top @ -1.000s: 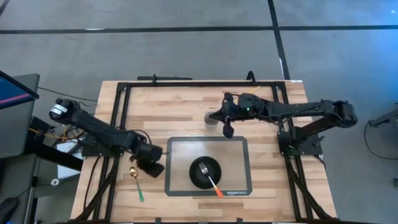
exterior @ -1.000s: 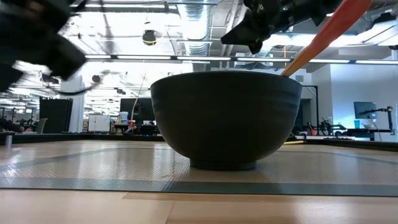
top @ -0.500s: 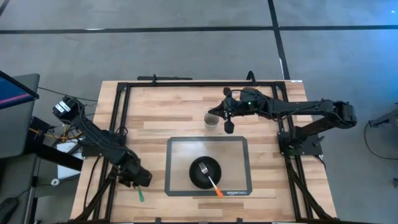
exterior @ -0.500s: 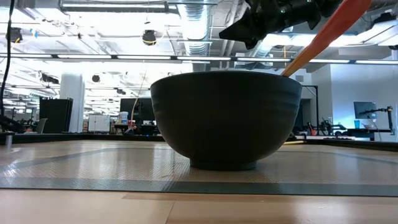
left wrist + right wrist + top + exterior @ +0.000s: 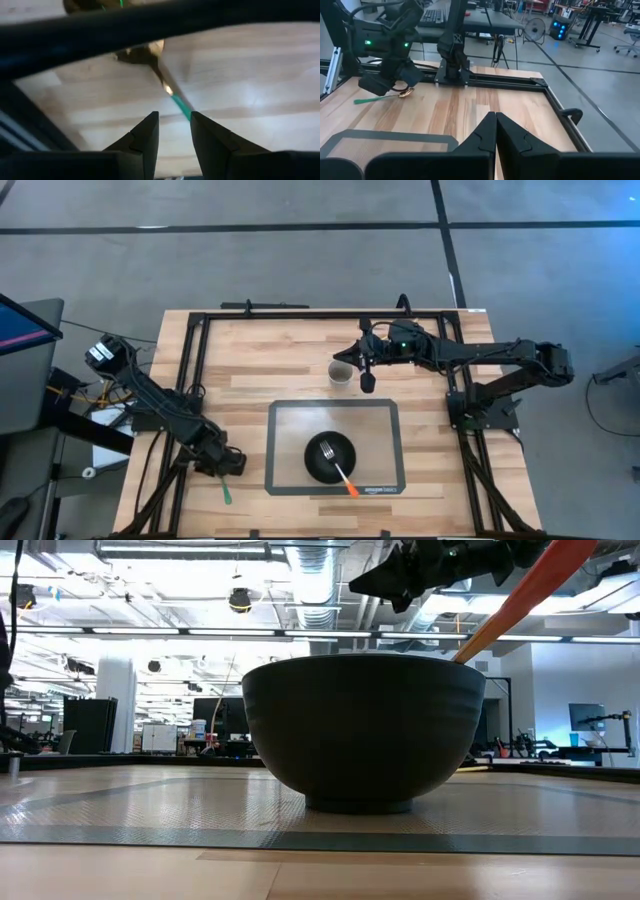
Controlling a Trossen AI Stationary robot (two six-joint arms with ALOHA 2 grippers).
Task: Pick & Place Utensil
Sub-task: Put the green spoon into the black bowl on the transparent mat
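One utensil home, one to go — left claw lining up on the spoon

One fork (image 5: 337, 467) with an orange handle already sits in the dark bowl (image 5: 329, 458) on the grey mat (image 5: 383, 416), so that half looks done. And here's the left claw (image 5: 226, 465), low over the table (image 5: 290, 350), fingers parted a little with nothing between them; the gold spoon with the green handle (image 5: 161, 80) lies flat on the wood just ahead of its tips, handle running toward the gap. My read: grasp, lift and carry are all left. Right claw (image 5: 367, 383) hangs shut and empty beside the small cup (image 5: 341, 372), waiting.
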